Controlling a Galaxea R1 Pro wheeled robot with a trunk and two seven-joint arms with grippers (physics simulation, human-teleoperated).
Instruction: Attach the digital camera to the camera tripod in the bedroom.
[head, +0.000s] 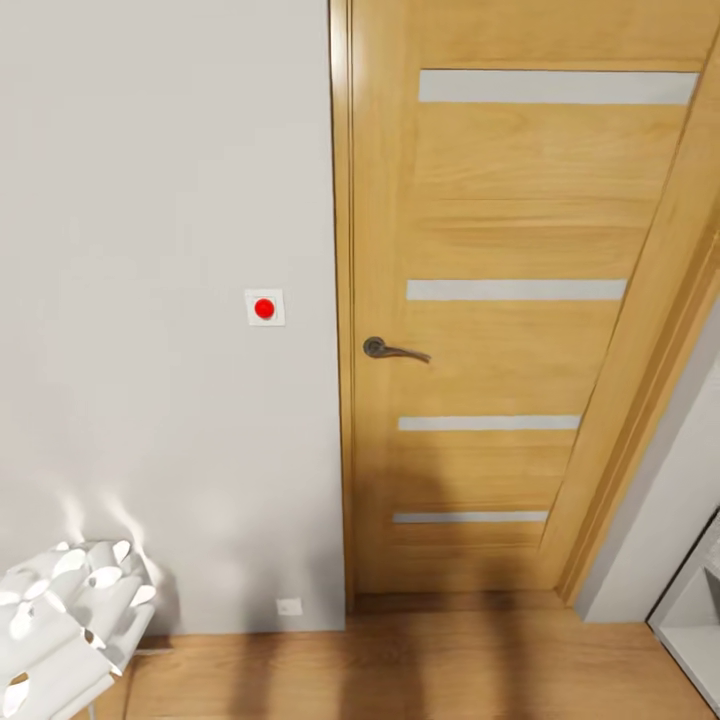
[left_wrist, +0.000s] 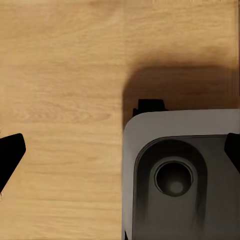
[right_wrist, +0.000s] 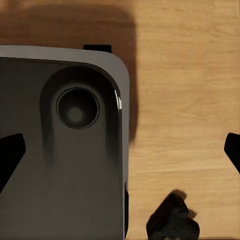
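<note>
Facing a shut door (head: 490, 330) at 12 o'clock, I see what looks like the camera on the floor beside my base but no tripod, so nothing looks attached yet. Left gripper (left_wrist: 120, 150) and right gripper (right_wrist: 122, 150) hang spread, empty, over floor (left_wrist: 60, 75).

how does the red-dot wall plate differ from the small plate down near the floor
The red-dot wall plate sits about level with the door handle; the low plate sits just above the wood floor. The upper one carries a round red dot; the lower one looks plain white. The upper looks larger. Both are white, on the same grey wall.
</note>
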